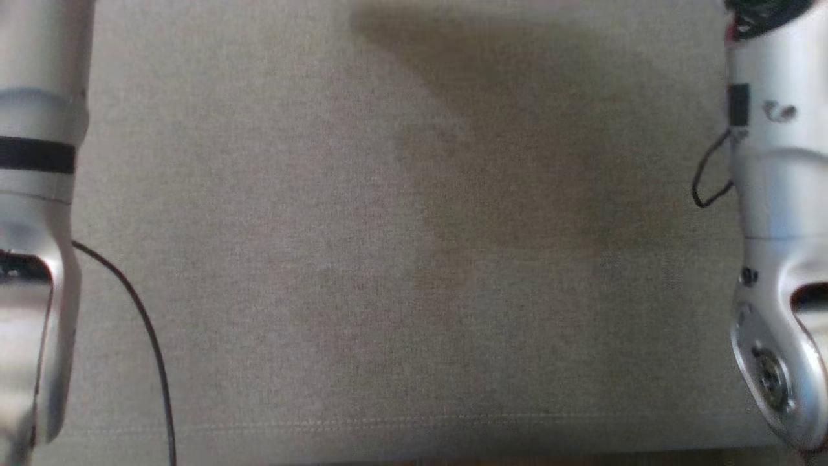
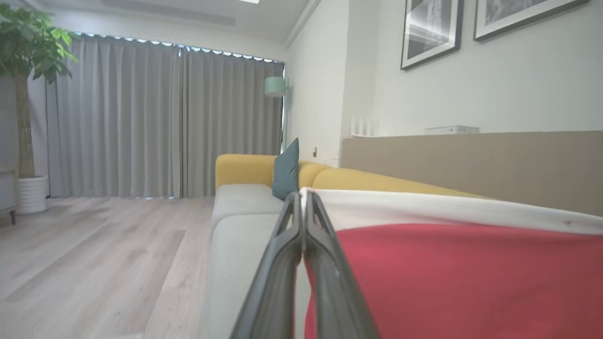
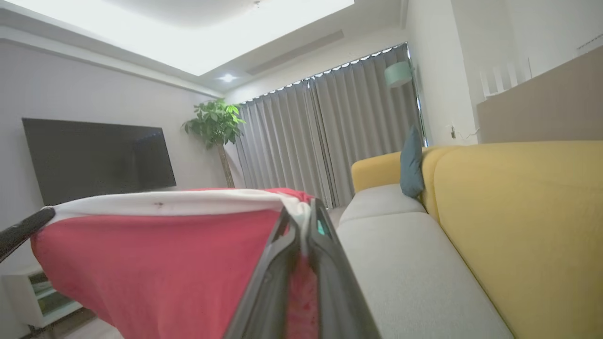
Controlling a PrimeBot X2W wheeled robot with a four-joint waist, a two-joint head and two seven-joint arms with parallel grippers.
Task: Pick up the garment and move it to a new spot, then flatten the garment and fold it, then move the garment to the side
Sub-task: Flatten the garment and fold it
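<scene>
Left gripper point(image 2: 302, 200) and right gripper point(image 3: 304, 209) both clamp the garment point(image 2: 447, 278) by its white edge; we note arms point(image 1: 39, 129) reaching forward, well apart, red cloth spread between them.

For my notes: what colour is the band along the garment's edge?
White band on the red garment; clearest in the left wrist view.

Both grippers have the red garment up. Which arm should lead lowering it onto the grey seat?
Right, probably. Both are shut on the garment, but the right gripper has grey seat cushion ahead and beside it, while the left gripper sits nearer the seat's outer edge by the floor.
</scene>
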